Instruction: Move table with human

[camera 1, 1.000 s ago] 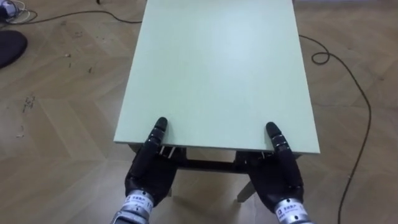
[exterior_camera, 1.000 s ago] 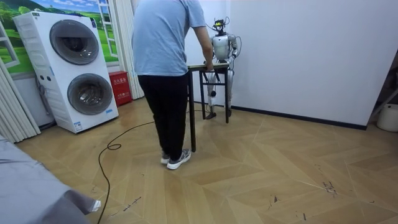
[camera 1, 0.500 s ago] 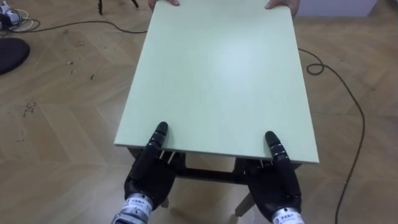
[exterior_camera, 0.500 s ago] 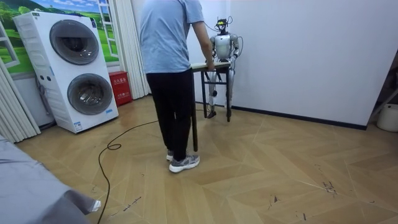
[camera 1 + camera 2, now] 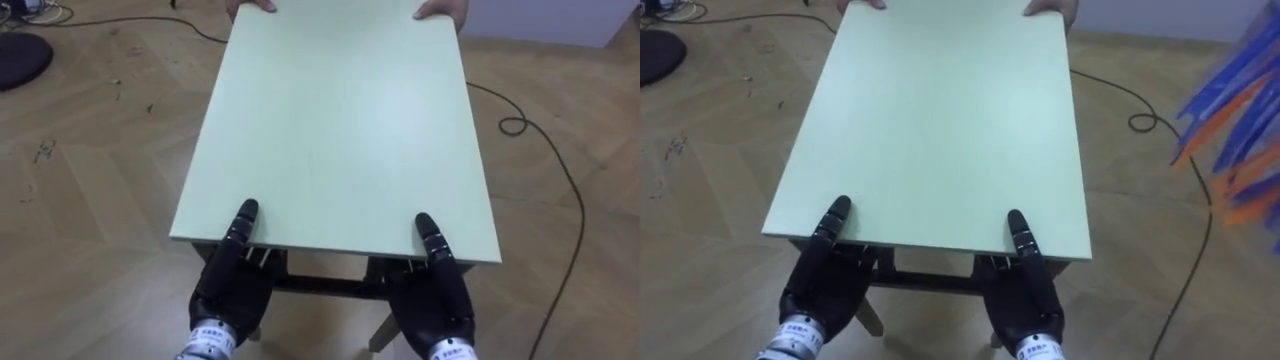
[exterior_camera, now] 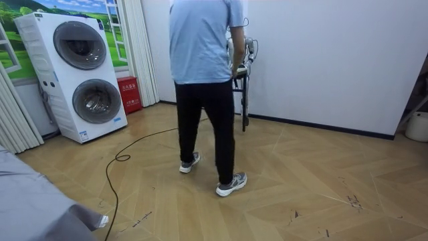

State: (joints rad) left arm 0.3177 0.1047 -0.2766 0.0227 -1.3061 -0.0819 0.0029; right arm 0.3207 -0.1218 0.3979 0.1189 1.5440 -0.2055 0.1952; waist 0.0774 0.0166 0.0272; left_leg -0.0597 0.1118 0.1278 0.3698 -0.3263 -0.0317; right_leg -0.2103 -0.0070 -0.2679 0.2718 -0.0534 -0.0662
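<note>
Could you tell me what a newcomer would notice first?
The green table top stands out, with the robot's left hand and right hand at its near edge and a person's hands at the far one. The person, in a blue shirt, stands centre in the room view, stacked washing machines at the room view's left.

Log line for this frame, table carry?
table: held both ends | left hand: clamped on near edge | right hand: clamped on near edge | person: grips far edge

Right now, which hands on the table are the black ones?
The robot's own two: its left hand and right hand, at the near edge of the table. The person's hands at the far corners are not black.
</note>
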